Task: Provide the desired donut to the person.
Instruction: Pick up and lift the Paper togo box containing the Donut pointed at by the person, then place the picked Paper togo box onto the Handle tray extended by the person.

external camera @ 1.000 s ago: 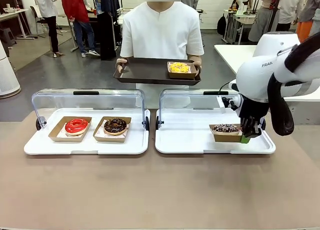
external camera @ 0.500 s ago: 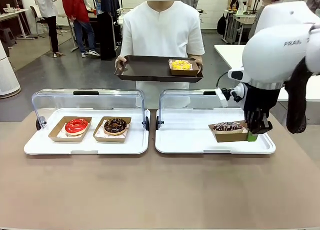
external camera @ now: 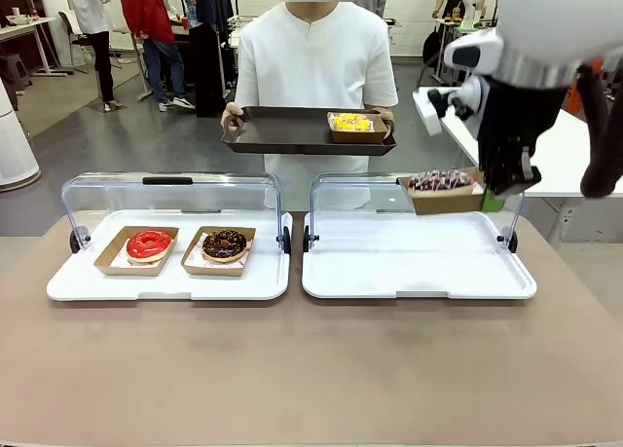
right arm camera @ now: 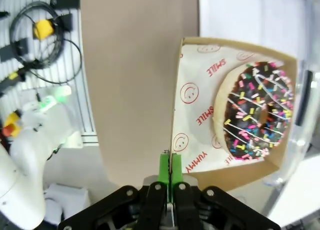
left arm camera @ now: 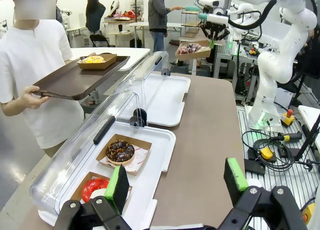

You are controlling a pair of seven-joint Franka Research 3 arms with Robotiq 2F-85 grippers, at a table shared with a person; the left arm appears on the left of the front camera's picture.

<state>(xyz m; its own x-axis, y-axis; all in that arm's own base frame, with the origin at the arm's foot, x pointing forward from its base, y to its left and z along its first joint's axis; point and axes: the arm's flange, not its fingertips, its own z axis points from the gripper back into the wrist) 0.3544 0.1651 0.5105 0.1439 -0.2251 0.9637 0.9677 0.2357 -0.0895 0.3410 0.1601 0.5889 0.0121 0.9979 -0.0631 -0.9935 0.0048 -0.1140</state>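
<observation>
Sprinkled donut's box (external camera: 443, 195) now lifted clear of white tray (external camera: 419, 272), right end effector (external camera: 498, 189) clamped on its edge, left end effector (left arm camera: 177, 182) open.

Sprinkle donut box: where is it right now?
Front view, right side: the sprinkle donut box is in the air, pinched by the right tool, above the right display tray's back edge.

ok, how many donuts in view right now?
4. Red donut and chocolate donut sit in the left display tray; yellow donut on the person's tray; sprinkled donut lifted by the right gripper.
</observation>
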